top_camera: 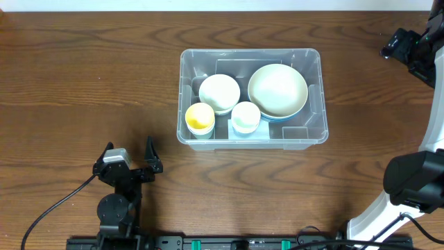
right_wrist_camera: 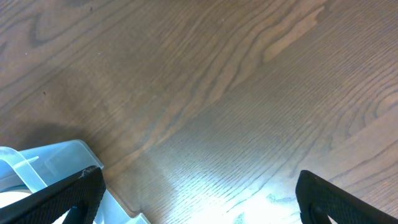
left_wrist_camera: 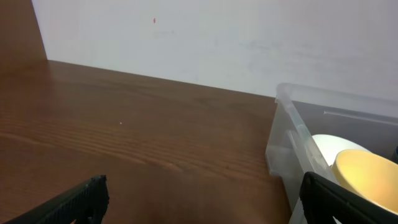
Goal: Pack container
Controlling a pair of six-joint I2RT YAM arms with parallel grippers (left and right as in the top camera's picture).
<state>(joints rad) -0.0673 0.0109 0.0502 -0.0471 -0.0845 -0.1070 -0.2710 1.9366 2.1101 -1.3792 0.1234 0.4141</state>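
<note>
While the container (top_camera: 305, 135) sits in the middle of the table (top_camera: 83, 83) with bowls (top_camera: 277, 90) and cups (top_camera: 245, 117) inside, my left gripper (top_camera: 129, 147) and right gripper (right_wrist_camera: 199, 193) are spread wide, holding nothing. I should move slowly and not bump it.

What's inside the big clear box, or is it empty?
Not empty. The container holds a big pale bowl, a white bowl, a yellow cup and a small white cup, all sitting upright.

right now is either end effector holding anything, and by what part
Nothing is held. The left end effector and the right end effector are both open and empty, each apart from the container.
</note>
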